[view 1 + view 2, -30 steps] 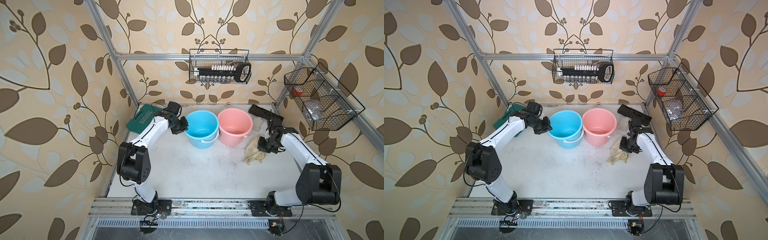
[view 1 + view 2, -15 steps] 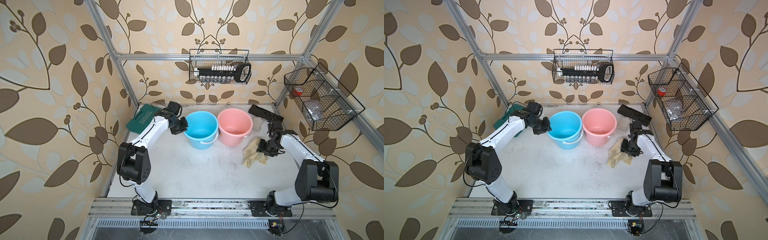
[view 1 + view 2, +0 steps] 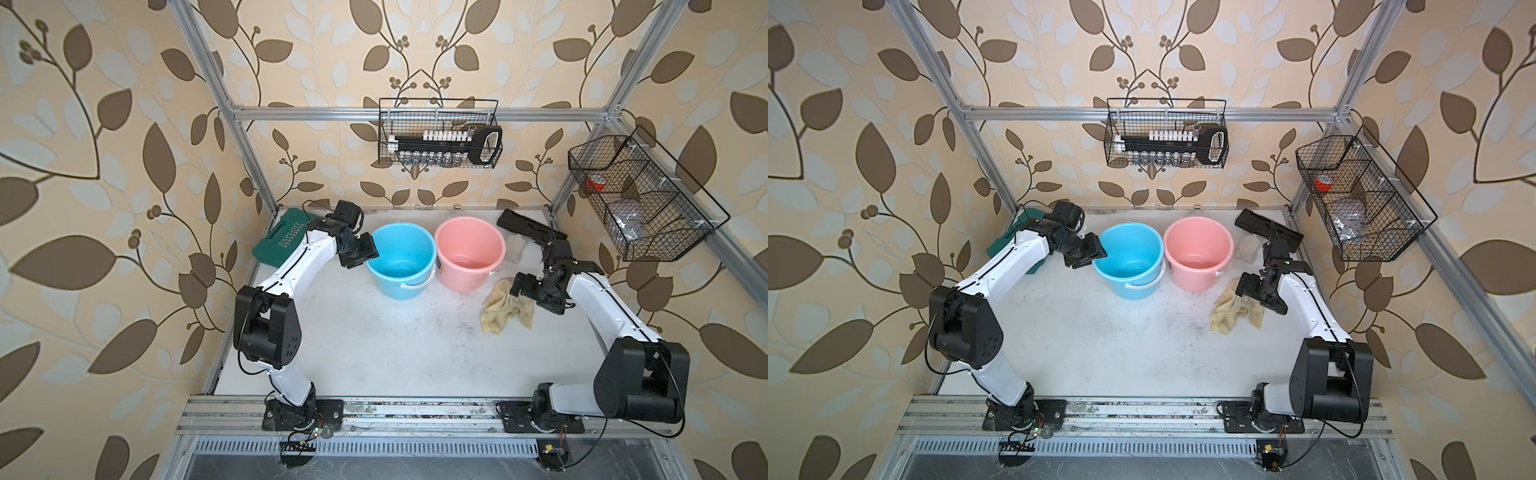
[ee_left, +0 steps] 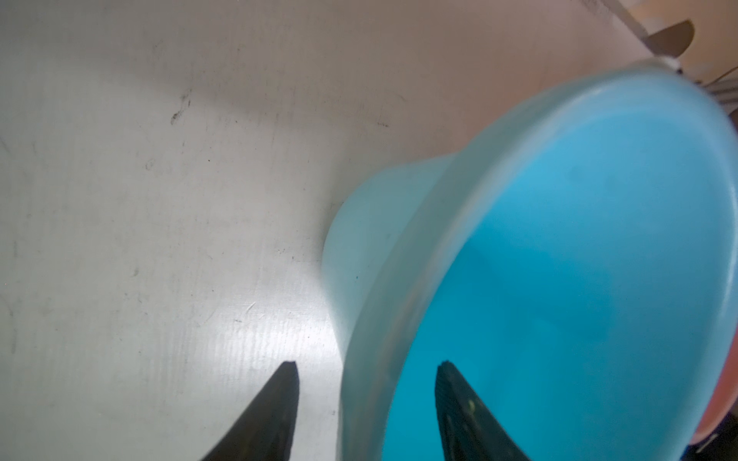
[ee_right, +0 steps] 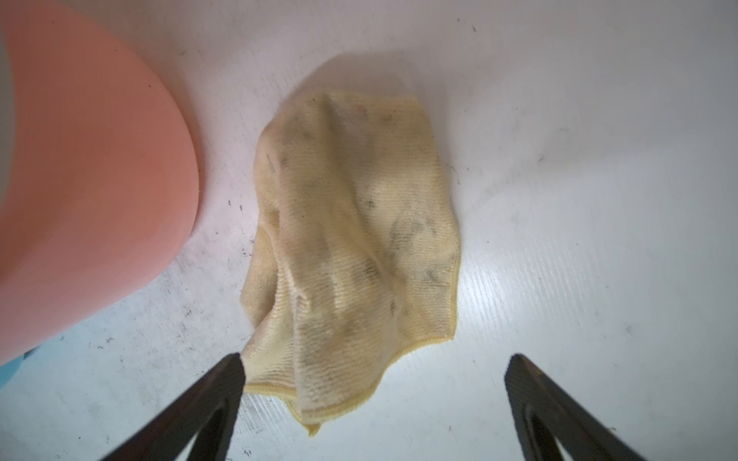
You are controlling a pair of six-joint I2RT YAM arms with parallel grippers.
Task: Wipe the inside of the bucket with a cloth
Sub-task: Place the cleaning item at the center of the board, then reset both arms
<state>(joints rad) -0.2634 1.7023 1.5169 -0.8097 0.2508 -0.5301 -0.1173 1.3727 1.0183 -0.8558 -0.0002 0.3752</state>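
Observation:
A blue bucket [image 3: 402, 259] and a pink bucket [image 3: 469, 251] stand upright side by side at the back of the white table in both top views. My left gripper [image 3: 368, 253] is open at the blue bucket's left rim. In the left wrist view the rim [image 4: 371, 319] passes between its fingers, one outside and one inside, touching neither. The stained yellowish cloth [image 3: 505, 309] lies crumpled on the table right of the pink bucket. My right gripper [image 5: 375, 359] hangs wide open just over the cloth [image 5: 351, 239], whose near edge lies beside one fingertip [image 5: 235, 367].
A green tool case [image 3: 282, 241] lies at the back left behind my left arm. A black flat object [image 3: 528, 226] lies at the back right. Wire baskets hang on the back wall [image 3: 438, 139] and the right wall [image 3: 640, 199].
Both grippers have opened. The left one let go of the blue bucket's rim. The right one released the cloth, which dropped and now lies crumpled on the table.

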